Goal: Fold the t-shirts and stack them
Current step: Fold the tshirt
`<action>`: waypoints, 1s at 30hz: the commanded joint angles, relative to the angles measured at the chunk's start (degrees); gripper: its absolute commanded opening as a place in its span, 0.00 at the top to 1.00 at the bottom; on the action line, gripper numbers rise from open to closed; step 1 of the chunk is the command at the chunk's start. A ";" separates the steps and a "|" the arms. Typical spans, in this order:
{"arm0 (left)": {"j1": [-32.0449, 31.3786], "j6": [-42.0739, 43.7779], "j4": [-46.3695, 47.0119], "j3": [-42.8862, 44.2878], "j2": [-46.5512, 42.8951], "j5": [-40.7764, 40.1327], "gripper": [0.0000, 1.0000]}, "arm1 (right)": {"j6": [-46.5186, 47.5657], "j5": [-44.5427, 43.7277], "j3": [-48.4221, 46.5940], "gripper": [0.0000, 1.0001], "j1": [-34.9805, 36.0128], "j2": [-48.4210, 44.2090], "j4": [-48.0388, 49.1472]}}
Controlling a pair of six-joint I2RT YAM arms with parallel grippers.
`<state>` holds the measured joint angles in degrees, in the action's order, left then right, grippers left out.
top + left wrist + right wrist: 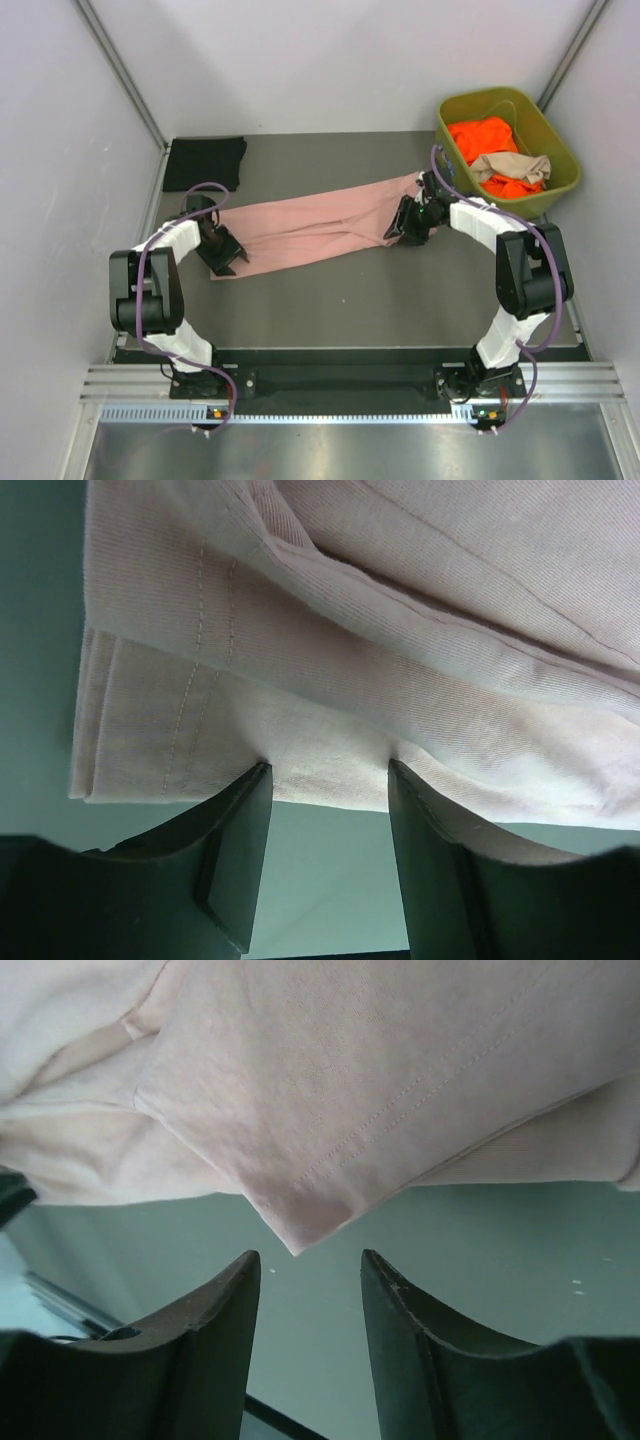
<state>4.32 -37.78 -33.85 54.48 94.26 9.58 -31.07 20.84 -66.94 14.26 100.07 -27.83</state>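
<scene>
At the far left of the desk [330,300] the black t-shirt [205,162] lies flat by the back corner. Next comes my left end effector [226,252], at the left end of the pink t-shirt [310,225], which stretches as a long narrow band slanting across the middle of the desk. In the left wrist view its jaws stand apart, the fingertips [262,772] just meeting the near edge of the layered hem and clamped on nothing. I judge this cloth light, limp and quick to sag or slip layer over layer, so I would pinch the stitched hem and corners, catching every layer at once. My right end effector [408,222] sits at the band's right end. Its jaws are likewise apart and empty, with a cloth corner pointing at the gap between them; I cannot tell whether it touches. Furthest right, the olive bin [565,188] holds the orange t-shirt [483,135] with the tan t-shirt [512,165] crumpled on top, equally soft and best taken by a bunched fold.
</scene>
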 commanded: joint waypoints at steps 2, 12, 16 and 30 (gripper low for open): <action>0.61 0.42 -3.24 -1.48 1.81 -4.31 0.44 | -9.71 4.03 2.77 0.52 0.59 -1.73 11.57; 0.61 2.01 -4.83 1.07 0.93 -4.66 0.44 | -11.82 1.75 2.78 0.54 0.77 0.47 8.59; 0.60 2.10 -4.83 1.60 1.19 -4.40 0.44 | -11.73 -0.36 3.57 0.55 1.56 -0.49 7.88; 0.61 2.18 -4.91 2.21 1.72 -4.22 0.44 | -10.42 0.69 0.59 0.99 2.26 3.28 11.39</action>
<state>4.47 -36.86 -37.17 55.92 95.00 7.64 -42.02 21.10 -63.35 15.53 102.17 -20.14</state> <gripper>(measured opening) 0.559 0.051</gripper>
